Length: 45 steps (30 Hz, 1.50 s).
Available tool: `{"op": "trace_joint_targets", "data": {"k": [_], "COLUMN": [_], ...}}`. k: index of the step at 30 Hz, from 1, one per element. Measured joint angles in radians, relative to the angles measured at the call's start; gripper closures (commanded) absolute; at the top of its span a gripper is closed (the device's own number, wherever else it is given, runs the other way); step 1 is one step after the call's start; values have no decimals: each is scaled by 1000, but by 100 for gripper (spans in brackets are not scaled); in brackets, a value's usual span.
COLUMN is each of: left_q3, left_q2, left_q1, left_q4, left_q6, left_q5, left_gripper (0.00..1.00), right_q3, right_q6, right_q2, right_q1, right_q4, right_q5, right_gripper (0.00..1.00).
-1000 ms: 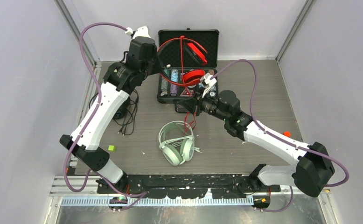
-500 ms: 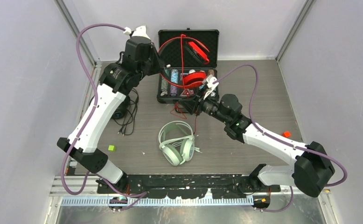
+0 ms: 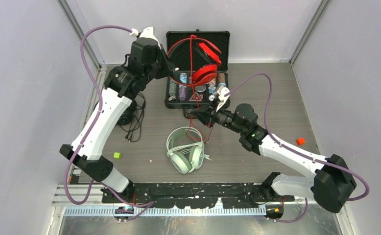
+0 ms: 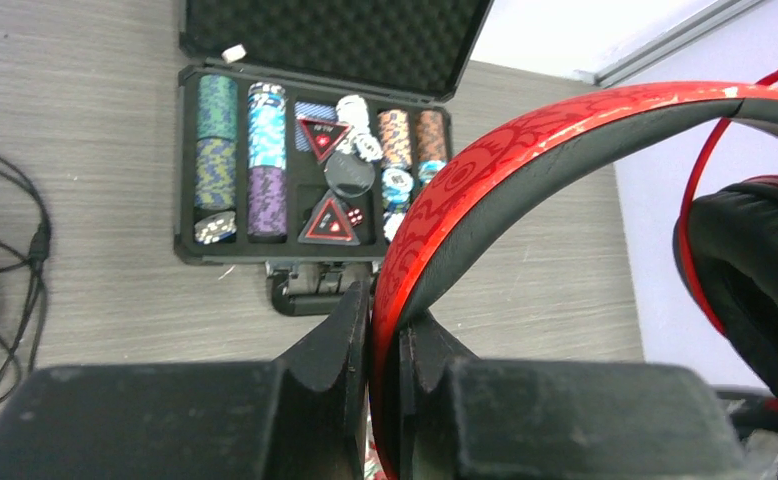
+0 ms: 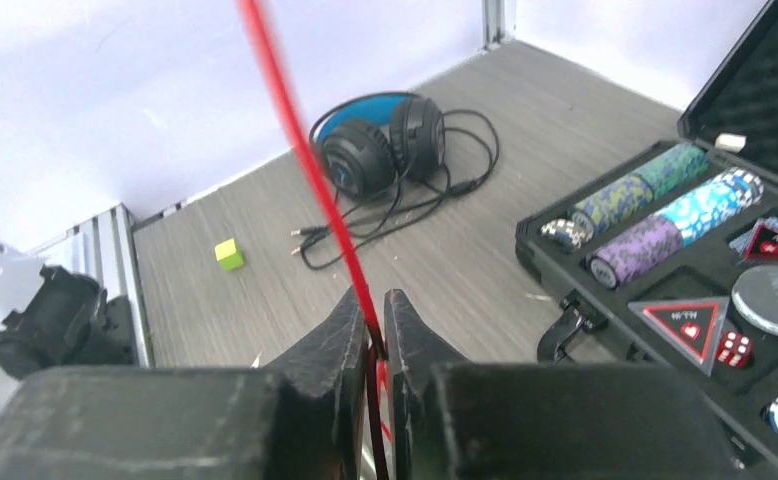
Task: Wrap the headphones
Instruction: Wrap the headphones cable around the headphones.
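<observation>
Two holds are set: the left gripper (image 4: 385, 305) is clenched on the band of the red headphones (image 4: 565, 130) above the open case (image 4: 335, 35), and the right gripper (image 5: 370, 305) is pinched on the red cable (image 5: 295, 130), which is best drawn taut and looped round that band.

No legible text; only blurred print on a red triangular plaque (image 5: 683, 326) in the chip case (image 5: 538, 263).

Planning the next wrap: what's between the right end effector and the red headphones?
Only the red cable, from the right end effector up to the red headphones, over the chip case; top view.
</observation>
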Motion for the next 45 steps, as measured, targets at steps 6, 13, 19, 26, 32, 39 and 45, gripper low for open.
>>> {"op": "trace_joint_targets", "data": {"k": [6, 13, 19, 26, 32, 39, 45], "left_q3": [9, 27, 60, 162, 229, 242, 242], "left_q2": [0, 1, 4, 10, 10, -23, -39], "left_q1": [-7, -8, -7, 74, 158, 248, 282], "left_q4": [51, 59, 42, 3, -64, -80, -120], "left_q6": [-16, -16, -6, 16, 36, 50, 142], "left_q5": [-1, 2, 10, 100, 145, 356, 546], "left_gripper": [100, 100, 100, 100, 100, 100, 100], "right_q3": [-23, -44, -87, -117, -113, -60, 74], "right_q6": [-26, -68, -80, 29, 195, 306, 352], "right_q2": [-51, -85, -89, -120, -134, -34, 124], "right_q1": [5, 5, 7, -82, -322, -531, -697], "right_q4": [-140, -216, -202, -252, -356, -489, -557], "right_q5": [-11, -10, 125, 484, 663, 769, 763], "right_gripper": [81, 100, 100, 100, 100, 100, 100]}}
